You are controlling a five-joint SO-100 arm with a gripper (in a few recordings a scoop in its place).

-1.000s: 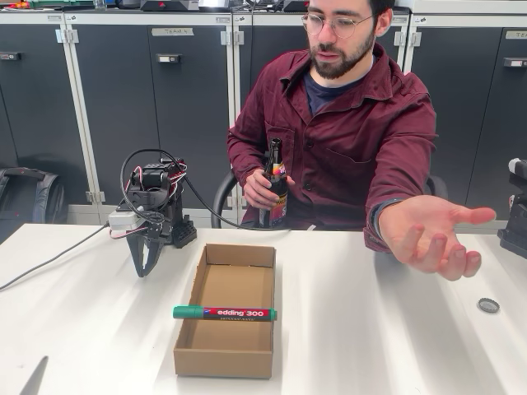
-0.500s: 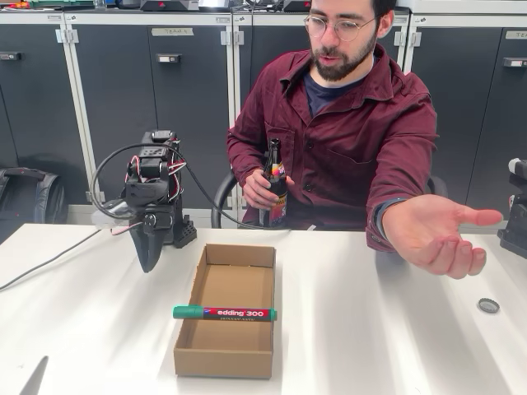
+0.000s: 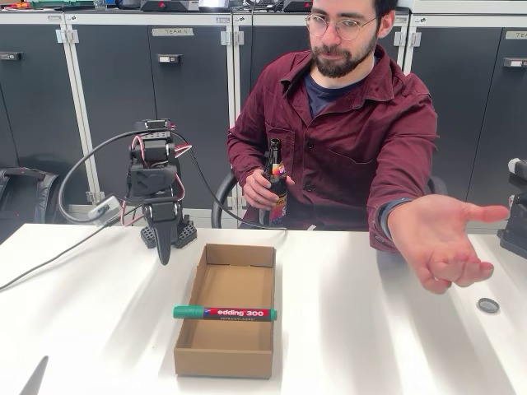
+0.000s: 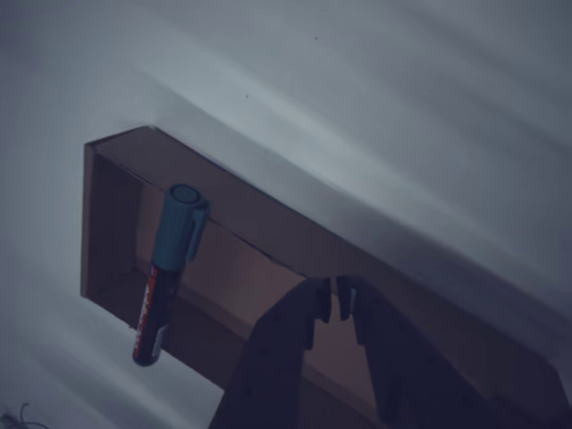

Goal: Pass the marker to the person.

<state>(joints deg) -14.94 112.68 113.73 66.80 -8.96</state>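
From where I stand at the fixed view, the pincer [image 3: 164, 251] hangs at the left, pointing down at a slant above the white worktop [image 3: 90, 329], just off the far left corner of the cardboard box [image 3: 224, 360]. Its fingers are drawn nearly together, a thin gap showing in the wrist view [image 4: 333, 299], and they have hold of nothing.

The marker [image 3: 224, 313] lies nearer me and a little to the right of the pincer, bridging the open box: it rests across both long rims, green cap [image 3: 188, 311] jutting over the left wall, the other end on the right wall. Its long axis runs left to right, crosswise to the box. In the wrist view the marker [image 4: 165, 273] sits off to the left of the fingers, well apart from them.

So I reckon the pincer must open, travel toward me and come down across the barrel.

Far right, the person [image 3: 346, 123] holds an open palm [image 3: 445, 239] out above the worktop, well apart from the marker.
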